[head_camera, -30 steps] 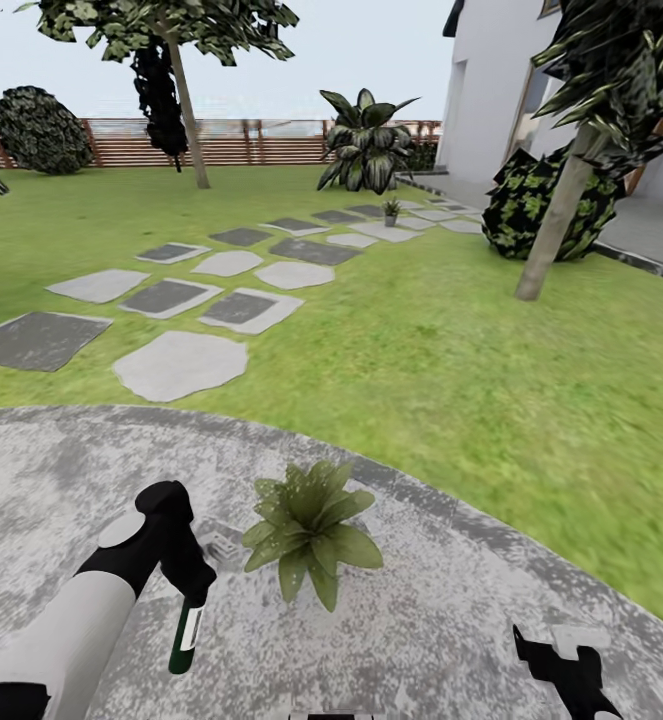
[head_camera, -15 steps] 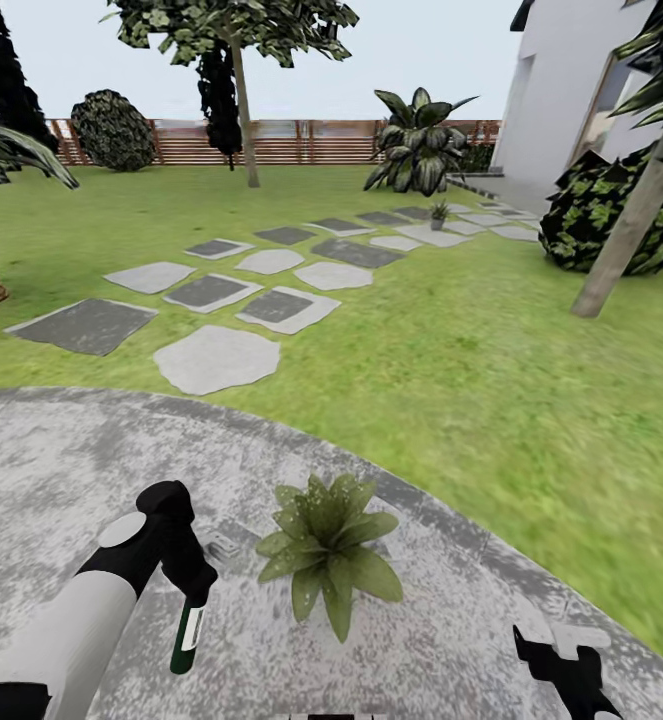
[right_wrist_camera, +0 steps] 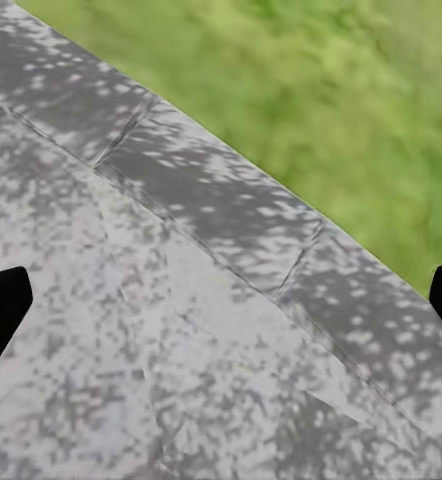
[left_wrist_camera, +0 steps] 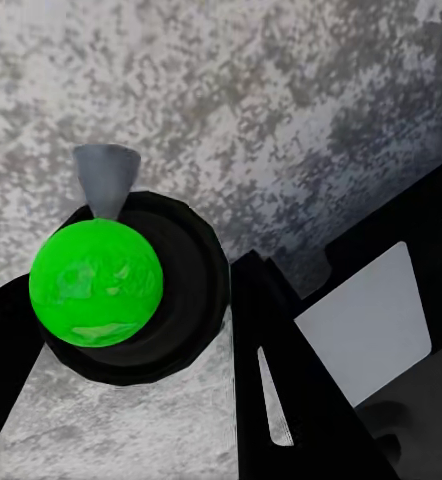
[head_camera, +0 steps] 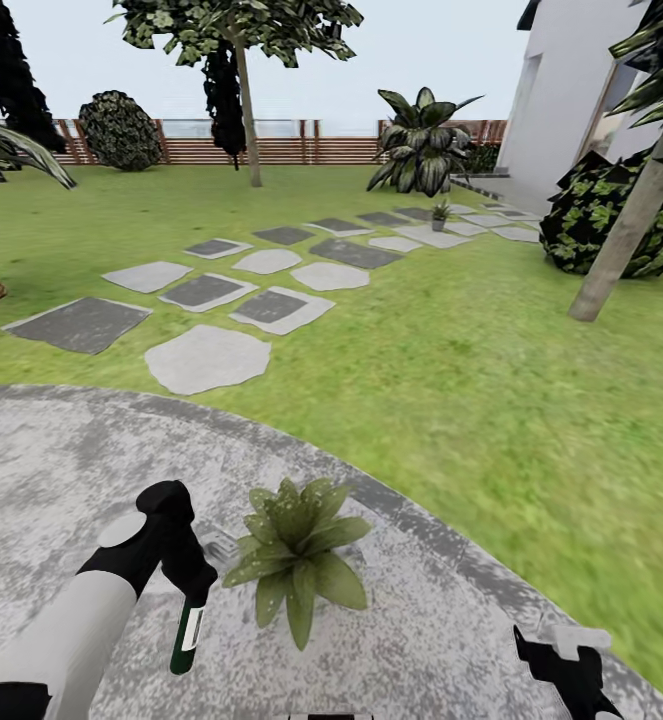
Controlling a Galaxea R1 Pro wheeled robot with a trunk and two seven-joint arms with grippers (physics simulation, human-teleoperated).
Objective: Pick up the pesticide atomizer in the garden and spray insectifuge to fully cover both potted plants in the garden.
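My left gripper (head_camera: 191, 590) is shut on the pesticide atomizer (head_camera: 184, 635), whose dark green body hangs down over the round grey patio (head_camera: 61, 480). In the left wrist view the atomizer (left_wrist_camera: 186, 300) shows end-on between black fingers (left_wrist_camera: 281, 400), with a bright green ball and a grey cone at its tip. One potted plant (head_camera: 291, 550), a low green rosette, stands on the patio just right of that gripper. The other potted plant (head_camera: 439, 213) is small and far off on the stone path. My right gripper (head_camera: 561, 665) is open low over the patio edge (right_wrist_camera: 221, 305).
Grey stepping stones (head_camera: 207, 358) cross the lawn (head_camera: 491, 380) toward a big striped-leaf shrub (head_camera: 421, 145) and a wooden fence (head_camera: 301, 150). At the right stand a leaning palm trunk (head_camera: 621, 240), a dark bush (head_camera: 611, 215) and a white house wall (head_camera: 561, 110).
The whole view swung, sliding the scene right and then slightly back left, so the camera moved. Both arms hold the same place in the picture, and the atomizer stays in the left gripper.
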